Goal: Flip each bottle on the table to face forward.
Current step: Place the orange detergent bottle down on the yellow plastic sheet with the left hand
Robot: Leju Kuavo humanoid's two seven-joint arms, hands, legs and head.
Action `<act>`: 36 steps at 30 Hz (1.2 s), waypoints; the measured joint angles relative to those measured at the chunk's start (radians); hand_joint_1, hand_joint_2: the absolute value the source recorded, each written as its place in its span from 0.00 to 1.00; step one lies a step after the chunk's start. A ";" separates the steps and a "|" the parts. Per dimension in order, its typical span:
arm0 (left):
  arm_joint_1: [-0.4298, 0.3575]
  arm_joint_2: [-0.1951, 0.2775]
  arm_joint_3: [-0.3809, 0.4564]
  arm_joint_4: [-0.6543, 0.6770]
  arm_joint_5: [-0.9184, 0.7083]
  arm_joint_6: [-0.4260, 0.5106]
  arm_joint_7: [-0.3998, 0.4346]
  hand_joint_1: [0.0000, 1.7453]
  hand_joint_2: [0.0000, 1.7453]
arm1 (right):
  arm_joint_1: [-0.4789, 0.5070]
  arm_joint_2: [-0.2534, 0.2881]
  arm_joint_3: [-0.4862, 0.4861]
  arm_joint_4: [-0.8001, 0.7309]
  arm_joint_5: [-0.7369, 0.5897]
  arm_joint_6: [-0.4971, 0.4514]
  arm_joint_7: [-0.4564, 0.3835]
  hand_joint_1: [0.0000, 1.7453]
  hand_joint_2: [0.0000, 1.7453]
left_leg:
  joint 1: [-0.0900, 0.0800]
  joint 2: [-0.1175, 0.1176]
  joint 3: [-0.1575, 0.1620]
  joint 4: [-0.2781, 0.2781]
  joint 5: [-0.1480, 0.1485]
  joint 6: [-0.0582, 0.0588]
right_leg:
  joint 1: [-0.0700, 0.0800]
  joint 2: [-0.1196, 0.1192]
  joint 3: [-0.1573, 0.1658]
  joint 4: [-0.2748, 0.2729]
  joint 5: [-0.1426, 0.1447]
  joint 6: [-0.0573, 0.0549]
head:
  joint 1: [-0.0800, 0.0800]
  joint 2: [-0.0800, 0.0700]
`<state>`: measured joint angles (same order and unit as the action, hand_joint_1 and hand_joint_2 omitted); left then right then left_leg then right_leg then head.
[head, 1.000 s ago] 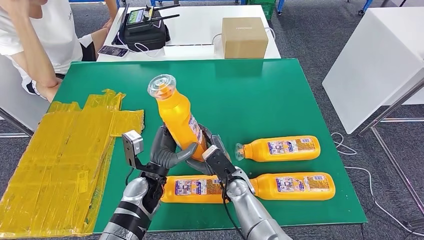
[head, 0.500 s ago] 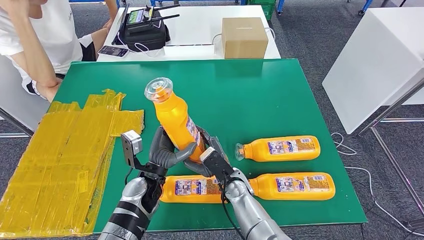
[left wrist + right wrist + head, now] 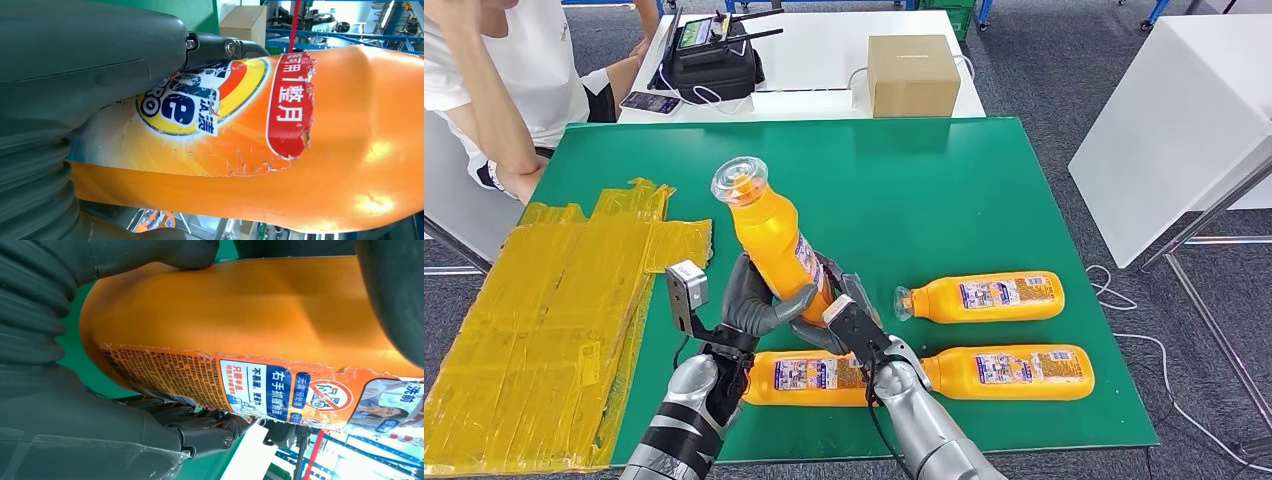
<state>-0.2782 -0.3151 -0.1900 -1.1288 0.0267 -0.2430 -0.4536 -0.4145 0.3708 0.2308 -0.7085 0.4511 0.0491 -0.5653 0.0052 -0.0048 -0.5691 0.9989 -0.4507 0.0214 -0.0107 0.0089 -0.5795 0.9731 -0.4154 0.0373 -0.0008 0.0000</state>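
Both the left hand (image 3: pixel 759 300) and the right hand (image 3: pixel 849 320) grasp the raised bottle (image 3: pixel 774 235), seemingly mid-flip. Next, probably, lay it on the table (image 3: pixel 944 190) front label up.

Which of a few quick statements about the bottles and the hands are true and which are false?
1. Both hands hold the raised bottle. True: left hand, right hand.
2. The raised bottle has no cap. False: a clear cap is on it.
3. Three bottles lie on the green mat. True.
4. The cardboard box sits on the green mat. False: it is on the white table behind.
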 joint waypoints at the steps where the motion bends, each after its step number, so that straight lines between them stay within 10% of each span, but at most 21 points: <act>1: 0.000 0.000 0.000 0.000 0.000 0.000 0.000 0.00 1.00 | 0.000 0.000 0.000 0.000 0.000 0.000 0.000 1.00 1.00 | 0.000 0.000 0.000 0.000 0.000 0.000 | 0.000 0.000 0.000 0.000 0.000 0.000 | 0.000 0.000; 24: 0.000 0.000 0.000 0.000 0.000 0.000 0.000 0.00 1.00 | 0.000 -0.001 0.000 0.000 0.000 0.000 0.000 1.00 1.00 | 0.000 0.000 0.000 0.000 0.000 0.000 | 0.000 0.000 0.000 0.000 0.000 0.000 | 0.000 0.000; 28: 0.000 0.000 0.000 0.000 0.003 0.004 -0.005 1.00 1.00 | 0.000 -0.001 0.000 0.000 0.003 -0.007 -0.002 1.00 1.00 | 0.000 0.000 0.000 0.000 0.000 0.000 | 0.000 0.000 0.000 0.000 0.000 0.000 | 0.000 0.000; 36: 0.012 0.002 0.011 -0.048 0.076 0.038 -0.029 1.00 1.00 | 0.036 0.001 0.018 -0.084 0.053 -0.081 0.007 1.00 1.00 | 0.000 0.000 0.000 0.000 0.000 0.000 | 0.000 0.000 0.000 0.000 0.000 0.000 | 0.000 0.000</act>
<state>-0.2663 -0.3131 -0.1787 -1.1771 0.1026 -0.2052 -0.4828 -0.3786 0.3720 0.2483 -0.7929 0.5041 -0.0317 -0.5584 0.0052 -0.0050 -0.5693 0.9989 -0.4507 0.0213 -0.0106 0.0088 -0.5794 0.9732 -0.4154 0.0373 -0.0005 0.0000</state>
